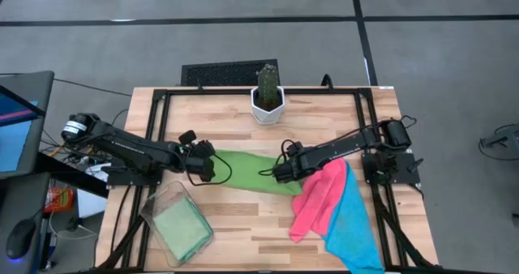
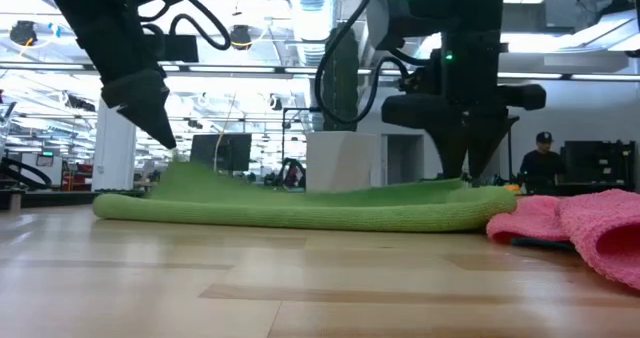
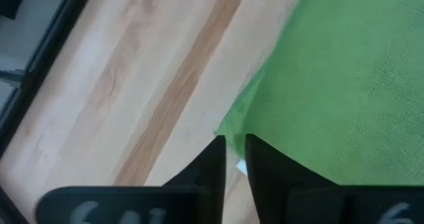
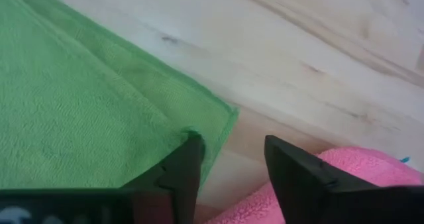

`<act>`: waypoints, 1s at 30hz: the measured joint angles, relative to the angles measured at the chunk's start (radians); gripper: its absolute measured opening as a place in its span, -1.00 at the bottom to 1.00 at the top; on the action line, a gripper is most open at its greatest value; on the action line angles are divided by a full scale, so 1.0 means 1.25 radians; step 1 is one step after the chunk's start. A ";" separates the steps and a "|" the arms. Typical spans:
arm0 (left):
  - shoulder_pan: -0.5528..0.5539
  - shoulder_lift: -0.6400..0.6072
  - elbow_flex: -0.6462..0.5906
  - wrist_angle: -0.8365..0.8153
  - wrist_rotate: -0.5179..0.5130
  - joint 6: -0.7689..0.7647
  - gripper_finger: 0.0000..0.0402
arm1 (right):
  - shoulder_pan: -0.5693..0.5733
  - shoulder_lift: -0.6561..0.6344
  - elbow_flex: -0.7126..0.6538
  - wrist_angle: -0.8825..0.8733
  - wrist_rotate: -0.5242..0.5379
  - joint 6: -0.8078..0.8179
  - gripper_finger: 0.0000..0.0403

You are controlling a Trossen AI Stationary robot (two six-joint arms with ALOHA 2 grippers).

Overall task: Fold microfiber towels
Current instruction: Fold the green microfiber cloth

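Green towel (image 1: pixel 247 169), folded flat at mid-counter (image 1: pixel 243 217) between both grippers: left gripper (image 3: pixel 235 159) stood at its one end, jaws nearly closed, right gripper (image 4: pixel 232 159) at the other, jaws parted and empty; fold apparently being released, next calling for lifting clear.

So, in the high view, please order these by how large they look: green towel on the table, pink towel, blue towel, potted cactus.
1. Blue towel
2. Green towel and pink towel: look alike in size, so not ranked
3. Potted cactus
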 joint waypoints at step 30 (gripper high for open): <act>0.001 0.000 -0.206 0.503 0.208 -0.095 -0.87 | 0.220 0.059 0.013 0.206 0.018 0.162 -0.22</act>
